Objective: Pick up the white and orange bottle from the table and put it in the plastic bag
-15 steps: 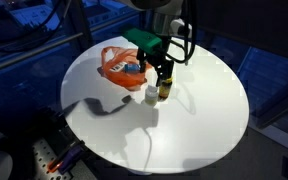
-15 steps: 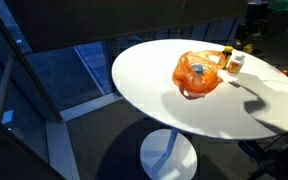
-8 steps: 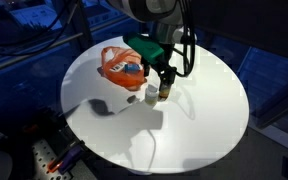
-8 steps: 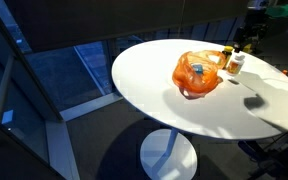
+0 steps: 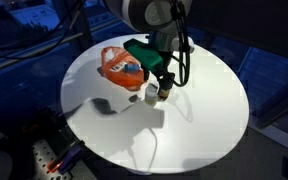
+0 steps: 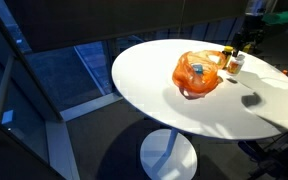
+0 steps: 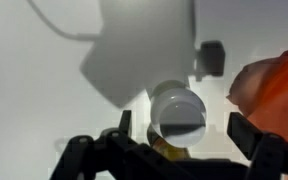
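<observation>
A bottle with a round white top (image 7: 177, 115) stands on the white table, seen from straight above in the wrist view. A yellowish-orange part (image 7: 169, 152) shows just below it; I cannot tell whether that belongs to it or to a second bottle. My gripper (image 7: 184, 130) is open above it, with one finger on each side and no contact visible. In both exterior views two small bottles stand together beside the bag, one white (image 5: 150, 96) (image 6: 238, 62) and one amber-orange (image 5: 164, 93) (image 6: 227, 57), with the gripper (image 5: 162, 82) right over them. The orange plastic bag (image 5: 121, 67) (image 6: 197, 73) (image 7: 276, 85) lies close by.
The round white table (image 5: 184, 130) (image 6: 184, 120) has a bare surface around the bottles. A blue item (image 5: 131, 70) sits in the bag. A small dark shadow (image 7: 210, 58) lies past the bottle in the wrist view. Dark floor and glass panels surround the table.
The arm has come down and shifted slightly towards the bottles. The bottles and the bag have not moved.
</observation>
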